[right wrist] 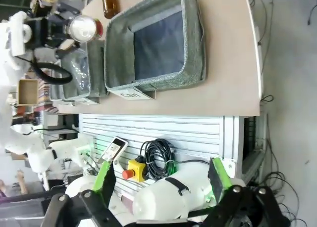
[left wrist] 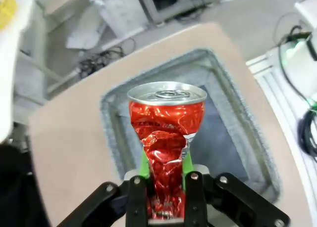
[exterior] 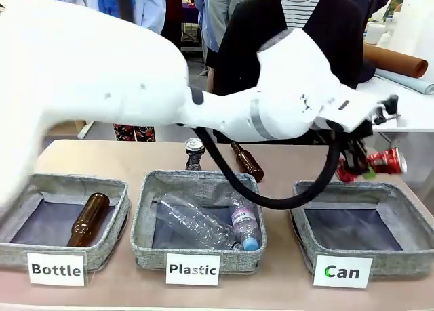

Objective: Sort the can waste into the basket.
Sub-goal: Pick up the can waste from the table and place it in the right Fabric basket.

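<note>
A crushed red can [exterior: 388, 161] hangs over the back edge of the grey basket [exterior: 400, 257] labelled "Can", with my left gripper [exterior: 357, 163] shut on it. The left wrist view looks down past the red can [left wrist: 167, 123], pinched at its crumpled lower half in the left gripper [left wrist: 166, 175], into the basket [left wrist: 237, 108] below. A second can [exterior: 194, 152], silver-topped and dark-bodied, stands on the table behind the Plastic basket. My right gripper [right wrist: 161, 177] is open off the table's side, far from the basket [right wrist: 195, 49].
The Plastic basket [exterior: 146, 219] holds clear bottles, and the Bottle basket [exterior: 13, 209] holds one brown bottle. Another brown bottle [exterior: 247, 161] lies on the table behind them. A person stands at the far side. The left arm spans the table from the left.
</note>
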{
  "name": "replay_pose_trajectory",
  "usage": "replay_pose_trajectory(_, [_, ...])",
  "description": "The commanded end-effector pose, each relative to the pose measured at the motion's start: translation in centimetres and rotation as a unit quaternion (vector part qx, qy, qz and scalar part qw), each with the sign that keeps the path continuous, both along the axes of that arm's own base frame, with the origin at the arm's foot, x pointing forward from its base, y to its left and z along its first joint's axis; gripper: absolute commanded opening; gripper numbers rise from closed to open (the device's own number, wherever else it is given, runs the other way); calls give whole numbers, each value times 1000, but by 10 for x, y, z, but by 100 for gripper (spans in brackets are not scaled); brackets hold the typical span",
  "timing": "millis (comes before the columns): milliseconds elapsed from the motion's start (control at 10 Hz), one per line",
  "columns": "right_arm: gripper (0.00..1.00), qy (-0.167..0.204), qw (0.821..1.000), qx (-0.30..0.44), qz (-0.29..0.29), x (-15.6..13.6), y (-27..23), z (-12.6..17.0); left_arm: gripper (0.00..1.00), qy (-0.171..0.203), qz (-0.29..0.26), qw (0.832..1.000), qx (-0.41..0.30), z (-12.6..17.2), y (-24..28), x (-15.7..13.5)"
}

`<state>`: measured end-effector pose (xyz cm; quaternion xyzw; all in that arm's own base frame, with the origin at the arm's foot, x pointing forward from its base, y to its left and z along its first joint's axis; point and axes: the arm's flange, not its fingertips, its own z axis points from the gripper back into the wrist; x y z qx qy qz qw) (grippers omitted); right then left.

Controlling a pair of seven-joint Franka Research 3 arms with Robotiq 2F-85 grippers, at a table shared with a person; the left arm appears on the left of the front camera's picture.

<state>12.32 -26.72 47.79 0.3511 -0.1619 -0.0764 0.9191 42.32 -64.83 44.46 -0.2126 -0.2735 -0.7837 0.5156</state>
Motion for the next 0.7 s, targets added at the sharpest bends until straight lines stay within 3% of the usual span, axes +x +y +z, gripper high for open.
replay_pose_trajectory(0, [100,4,1000,3,-12,-6,1,2,26,31,-27,999,33,14,-28,20])
replay_pose_trajectory(300, [100,4,1000,3,-12,-6,1,2,26,46,-36,997,43,18,-25,25])
replay_pose_trajectory(400, [100,4,1000,3,-12,-6,1,2,38,43,-41,997,46,19,-24,24])
replay_pose_trajectory(500, [100,4,1000,3,-12,-6,1,2,83,38,-51,997,49,20,-24,23])
replay_pose_trajectory(600, [100,4,1000,3,-12,-6,1,2,95,40,-49,997,49,20,-23,23])
